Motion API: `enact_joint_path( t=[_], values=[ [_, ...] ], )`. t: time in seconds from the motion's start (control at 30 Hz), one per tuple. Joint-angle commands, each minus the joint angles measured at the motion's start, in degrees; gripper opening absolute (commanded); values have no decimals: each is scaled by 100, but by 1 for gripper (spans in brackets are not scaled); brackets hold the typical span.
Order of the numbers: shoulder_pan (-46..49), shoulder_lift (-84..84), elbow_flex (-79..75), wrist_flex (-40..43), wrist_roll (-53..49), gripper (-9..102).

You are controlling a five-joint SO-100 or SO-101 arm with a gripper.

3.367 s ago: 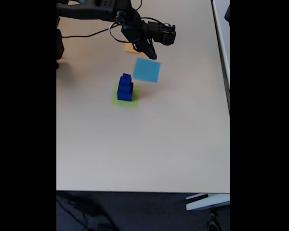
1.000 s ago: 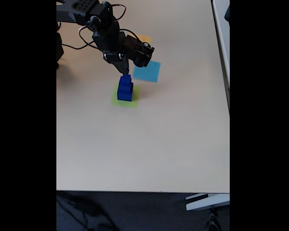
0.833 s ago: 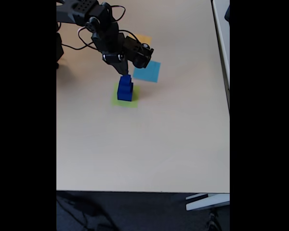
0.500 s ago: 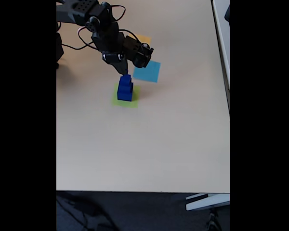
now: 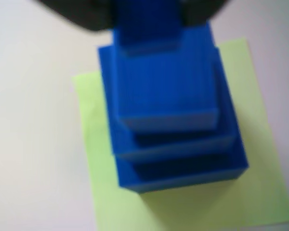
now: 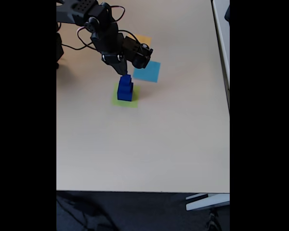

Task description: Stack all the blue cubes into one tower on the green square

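Observation:
In the wrist view the blue cubes stand as a tower on the green square [image 5: 101, 192]: the large cube [image 5: 183, 168] lowest, the medium cube [image 5: 164, 86] on it, the small cube [image 5: 144, 29] on top. My gripper [image 5: 147, 9] comes in from the top edge, and its dark fingers [image 5: 86, 14] hold another, smaller cube above the tower. In the fixed view the gripper [image 6: 124, 72] hangs right over the tower [image 6: 125, 90], which stands on the green square [image 6: 134, 102] left of the table's middle.
A light-blue square patch [image 6: 147, 71] lies just right of the gripper. An orange patch [image 6: 144, 38] peeks out behind the arm [image 6: 106, 33], which reaches in from the top left with loose cables. The table's front edge [image 6: 144, 190] is far below.
About three seconds ago the gripper hung up and to the right of the tower; it has moved sideways over its top. Over the last second it has hardly shifted, and the tower stands unchanged.

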Motion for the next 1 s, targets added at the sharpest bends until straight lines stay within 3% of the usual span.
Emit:
enact_joint_path(
  t=[0.0, 0.97],
  values=[
    [44, 70, -343, -158, -88, 2],
    [-97, 70, -18, -387, 149, 2]
  ],
)
